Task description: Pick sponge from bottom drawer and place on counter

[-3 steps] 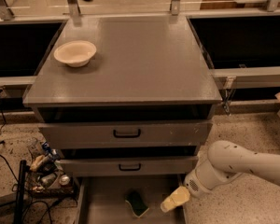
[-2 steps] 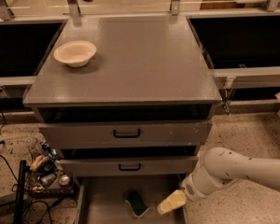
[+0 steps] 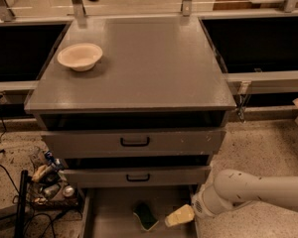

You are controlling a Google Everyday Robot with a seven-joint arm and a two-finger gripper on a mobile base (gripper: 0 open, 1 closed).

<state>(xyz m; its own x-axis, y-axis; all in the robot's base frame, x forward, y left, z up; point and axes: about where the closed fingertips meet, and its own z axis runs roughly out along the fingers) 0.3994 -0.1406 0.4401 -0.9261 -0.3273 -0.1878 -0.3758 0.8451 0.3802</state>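
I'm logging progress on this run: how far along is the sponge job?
Done: the bottom drawer stands open, with the sponge lying on its floor. In hand: the gripper is down in the drawer, close beside the sponge; a grasp is not visible. Left: grasping, lifting and placing it on the counter, where a bowl sits.

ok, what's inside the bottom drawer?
The sponge lies on the floor of the bottom drawer, with the hand close beside it. Its rear is hidden under the drawer above.
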